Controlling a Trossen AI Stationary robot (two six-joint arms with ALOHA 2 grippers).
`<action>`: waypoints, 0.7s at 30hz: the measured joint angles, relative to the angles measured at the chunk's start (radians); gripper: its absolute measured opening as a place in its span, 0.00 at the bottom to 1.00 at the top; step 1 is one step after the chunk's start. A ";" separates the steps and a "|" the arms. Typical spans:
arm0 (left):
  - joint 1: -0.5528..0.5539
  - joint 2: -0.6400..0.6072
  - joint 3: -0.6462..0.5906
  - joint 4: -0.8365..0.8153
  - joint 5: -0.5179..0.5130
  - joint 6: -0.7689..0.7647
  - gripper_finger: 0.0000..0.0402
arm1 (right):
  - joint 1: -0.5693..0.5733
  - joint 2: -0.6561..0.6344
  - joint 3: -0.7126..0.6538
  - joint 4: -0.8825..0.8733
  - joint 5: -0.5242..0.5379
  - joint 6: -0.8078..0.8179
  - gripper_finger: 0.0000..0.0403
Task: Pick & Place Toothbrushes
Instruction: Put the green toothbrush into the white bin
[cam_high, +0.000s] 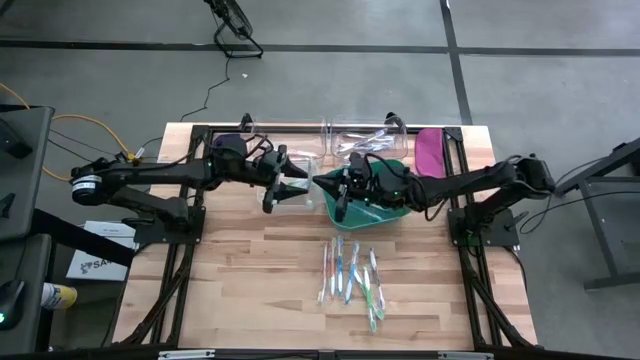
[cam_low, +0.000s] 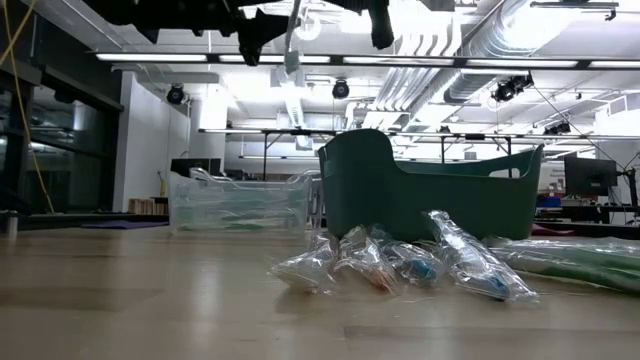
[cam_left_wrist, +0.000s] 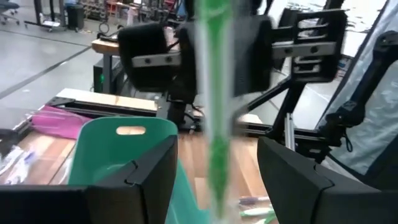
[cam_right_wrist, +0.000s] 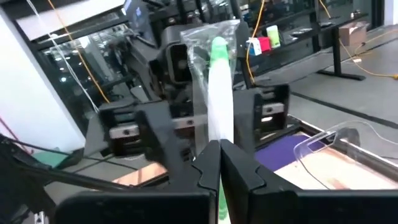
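A green-and-white toothbrush (cam_right_wrist: 219, 81) in a clear wrapper stands upright in the air between the two grippers, and it also shows in the left wrist view as the toothbrush (cam_left_wrist: 217, 124). My right gripper (cam_right_wrist: 219, 146) reaches in from the table's right and is shut on it. My left gripper (cam_left_wrist: 216, 142) faces it from the left, open, with one finger on either side of the stick and not touching it. Several more wrapped toothbrushes (cam_high: 350, 275) lie flat on the wood near the near edge, seen close in the low view as the toothbrushes (cam_low: 400, 265). My right gripper pinches the wrapped toothbrush between its two fingers at the white stretch (cam_right_wrist: 219, 132) below the green end. The fingers come level from the table's right and lie across the upright stick. The toothbrush is lifted clear, high above the table.
A green basket (cam_high: 390, 205) sits under the right gripper and a clear bin (cam_high: 290, 195) under the left one. A clear container (cam_high: 360, 140) and a purple paddle piece (cam_high: 430, 150) lie at the far edge. Bare wood (cam_high: 240, 290) shows at the near left.
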 joint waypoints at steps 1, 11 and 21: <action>-0.003 0.000 0.000 0.000 0.001 0.001 0.53 | -0.001 0.000 0.000 0.004 0.000 0.000 0.01; -0.020 0.000 0.000 -0.002 -0.005 0.005 0.53 | -0.020 0.000 0.000 0.031 -0.012 0.001 0.01; -0.020 0.016 0.000 -0.011 -0.016 0.002 0.53 | -0.018 0.000 0.000 0.051 -0.032 0.002 0.01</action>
